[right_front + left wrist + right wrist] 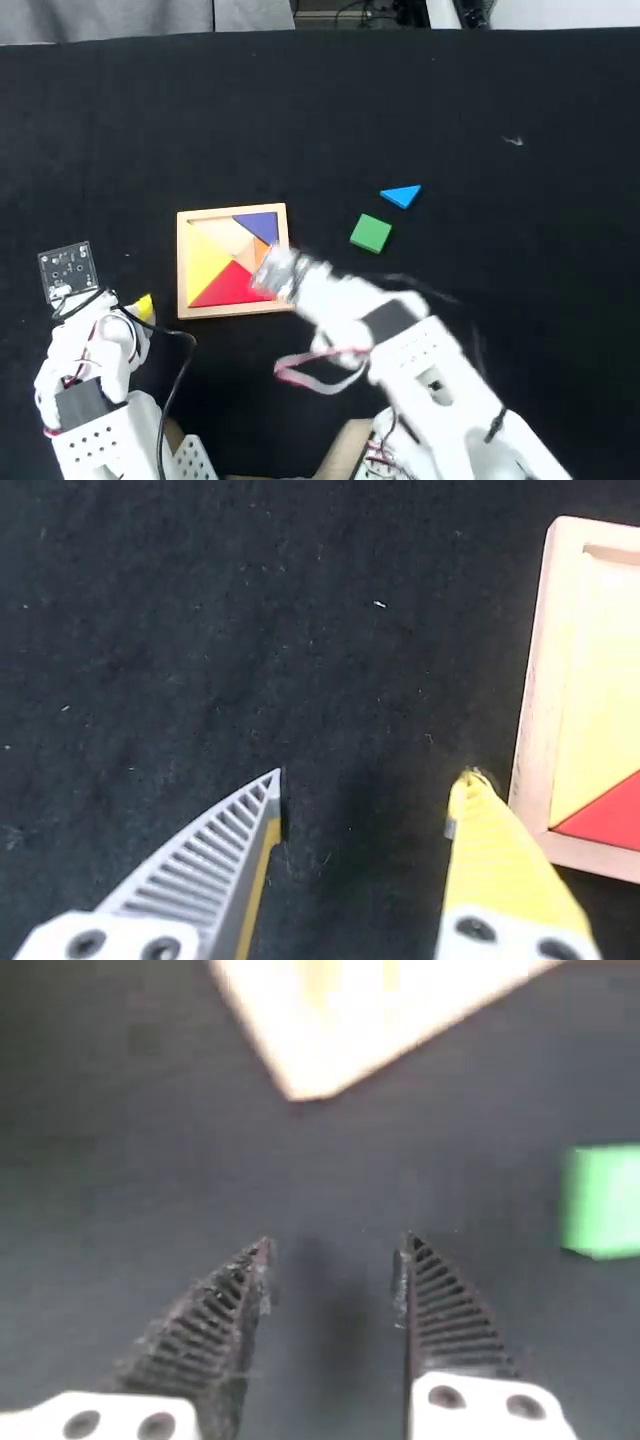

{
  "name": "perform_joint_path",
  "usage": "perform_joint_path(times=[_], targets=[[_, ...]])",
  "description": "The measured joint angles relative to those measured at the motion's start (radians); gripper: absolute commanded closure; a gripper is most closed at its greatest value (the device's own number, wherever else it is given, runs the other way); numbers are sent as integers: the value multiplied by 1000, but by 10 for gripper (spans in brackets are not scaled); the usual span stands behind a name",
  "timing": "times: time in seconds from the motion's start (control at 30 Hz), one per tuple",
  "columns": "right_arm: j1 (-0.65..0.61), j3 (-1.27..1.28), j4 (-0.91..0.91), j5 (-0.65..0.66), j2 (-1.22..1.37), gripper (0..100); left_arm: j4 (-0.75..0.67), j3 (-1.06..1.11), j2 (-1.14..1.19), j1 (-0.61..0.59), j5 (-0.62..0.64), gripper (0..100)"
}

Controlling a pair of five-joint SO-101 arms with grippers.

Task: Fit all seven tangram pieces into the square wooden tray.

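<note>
My left tool (370, 785) hangs low over the black tabletop (540, 250) with its grey and yellow fingers (490, 850) spread apart and nothing between them. The square wooden tray (535, 670) lies just beside the yellow finger, its rim close to the tip but not touching it.

My right tool (335, 1255) is on the tray's other side, also spread apart and empty. A tray corner sits just ahead of its tips.

Inside the tray, a yellow triangle (204, 262) fills the side nearest my left tool. A red triangle (228, 288) lies along the edge nearest both arms, touching the yellow one. A dark blue piece (260, 225) sits in the far corner on my right tool's side. An orange piece (262, 254) shows below it, partly hidden by my right tool. The remaining far patch is pale wood colour, and I cannot tell whether it is a piece or bare floor.

Outside the tray, a green square (371, 233) lies near my right tool, on the side away from the tray. A light blue triangle (402, 196) lies just beyond it, apart from it.
</note>
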Motion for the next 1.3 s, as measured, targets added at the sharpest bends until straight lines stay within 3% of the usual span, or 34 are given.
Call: perform_joint_path(times=[0.13, 0.37, 0.57, 0.77, 0.97, 1.3], targets=[[140, -104, 0, 11, 2, 804, 0, 0, -3, 0, 0, 733], [213, -284, 81, 120, 190, 801, 0, 0, -3, 0, 0, 733], [232, -361, 94, 123, 344, 788, 0, 0, -3, 0, 0, 733], [232, -361, 94, 135, 408, 609, 0, 0, -3, 0, 0, 733], [230, -397, 94, 249, 525, 645, 0, 0, -3, 0, 0, 733], [279, -663, 94, 292, 806, 645, 0, 0, -3, 0, 0, 733]])
